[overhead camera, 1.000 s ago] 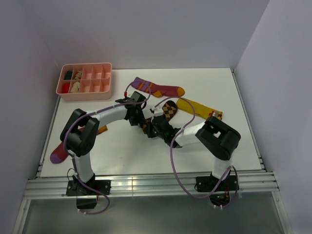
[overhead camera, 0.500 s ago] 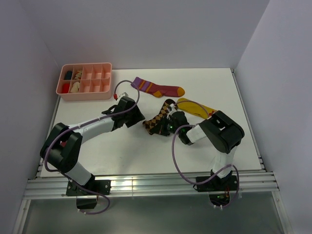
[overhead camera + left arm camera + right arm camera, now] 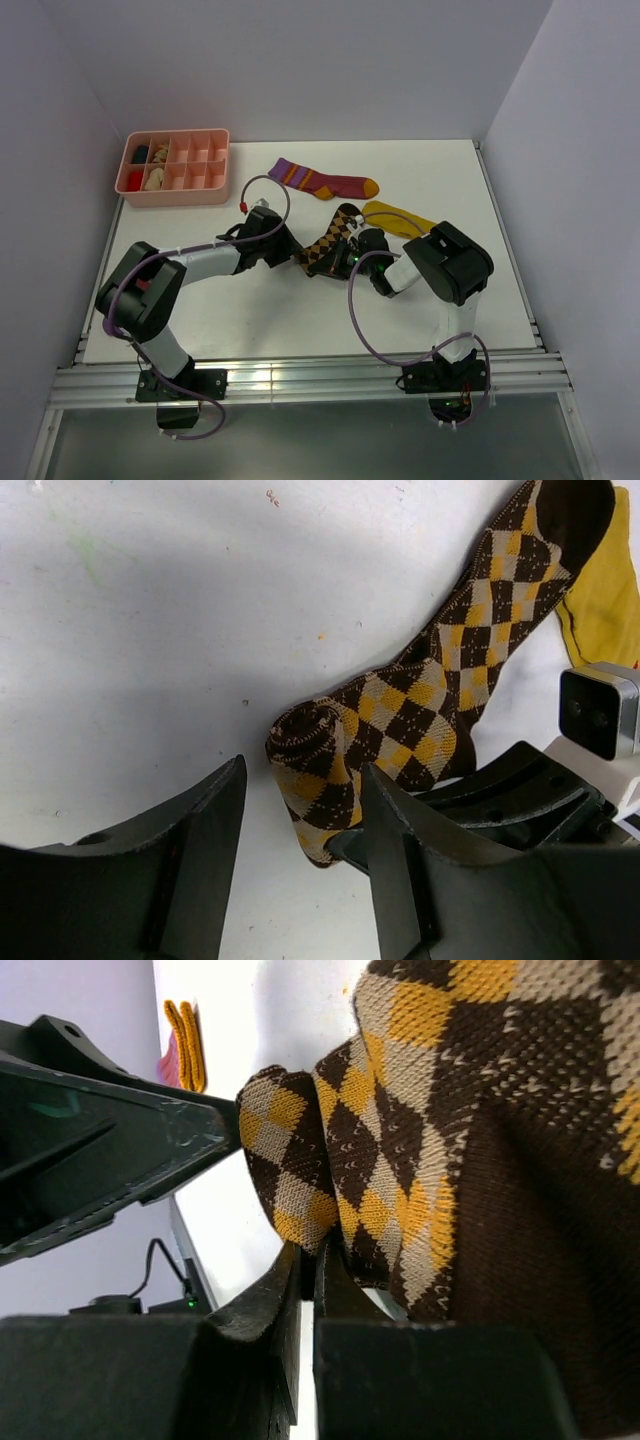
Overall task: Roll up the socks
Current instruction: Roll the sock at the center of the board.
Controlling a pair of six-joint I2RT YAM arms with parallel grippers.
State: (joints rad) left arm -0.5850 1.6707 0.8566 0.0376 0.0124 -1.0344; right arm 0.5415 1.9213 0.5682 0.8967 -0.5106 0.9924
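My left pincer [image 3: 303,790] gapes empty at the check sock [image 3: 440,680] roll; I'd close it gently while the right pincer [image 3: 308,1260], shut, steadies the fabric.

White table [image 3: 250,310], walled on three sides; a few small specks and faint green smear on surface in left wrist view.
Pink compartment tray [image 3: 175,193] at far left corner, small items in left cells.
Maroon sock [image 3: 325,181] flat at far centre, purple cuff left, orange toe right.
Check sock [image 3: 330,245] mid-table, diagonal, near end rolled into tight coil, dark toe end far.
Yellow sock [image 3: 400,215] just right of check sock, touching its toe end.
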